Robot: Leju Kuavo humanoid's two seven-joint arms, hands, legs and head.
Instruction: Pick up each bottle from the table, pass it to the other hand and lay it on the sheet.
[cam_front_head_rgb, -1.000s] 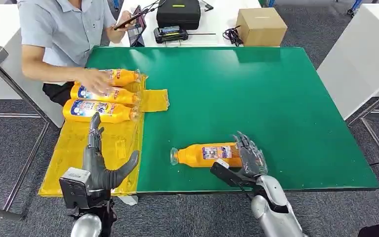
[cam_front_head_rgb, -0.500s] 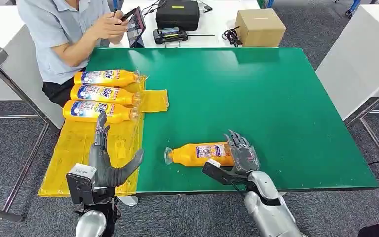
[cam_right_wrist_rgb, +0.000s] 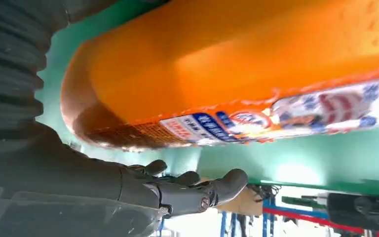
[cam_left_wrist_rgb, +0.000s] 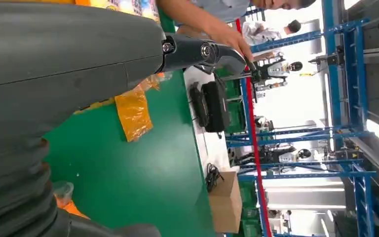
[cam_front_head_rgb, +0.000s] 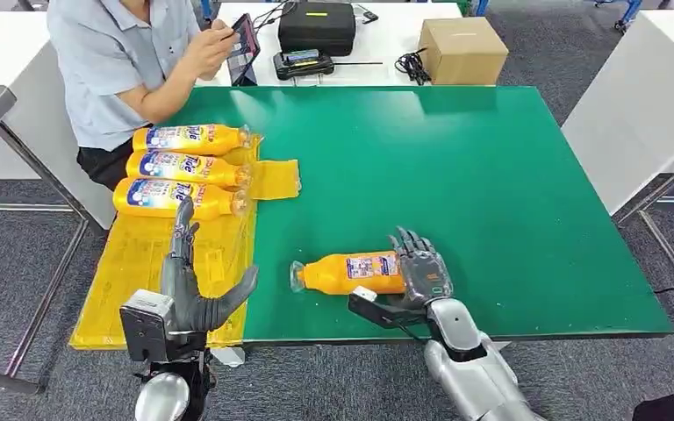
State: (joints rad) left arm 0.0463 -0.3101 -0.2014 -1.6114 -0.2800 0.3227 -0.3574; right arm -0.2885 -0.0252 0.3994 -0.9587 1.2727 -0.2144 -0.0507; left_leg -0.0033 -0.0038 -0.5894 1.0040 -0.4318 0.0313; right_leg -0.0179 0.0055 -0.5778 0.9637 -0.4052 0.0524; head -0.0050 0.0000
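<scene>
Waiting at far left over the yellow sheet [cam_front_head_rgb: 140, 263], the left hand [cam_front_head_rgb: 191, 285] is spreading its fingers and holding nothing. Lying on that sheet's far end are three bottles [cam_front_head_rgb: 180, 167], side by side. Resting on its side on the green table [cam_front_head_rgb: 491, 175], near the front edge, the fourth bottle [cam_front_head_rgb: 347, 274] is pointing its cap toward the sheet. Held open beside its base end, the right hand [cam_front_head_rgb: 417, 279] is not visibly clamping yet. Judging: full of orange liquid, so fairly heavy; smooth, round plastic, likely rolling and slipping; gripping mid-body at the label seems safest.
</scene>
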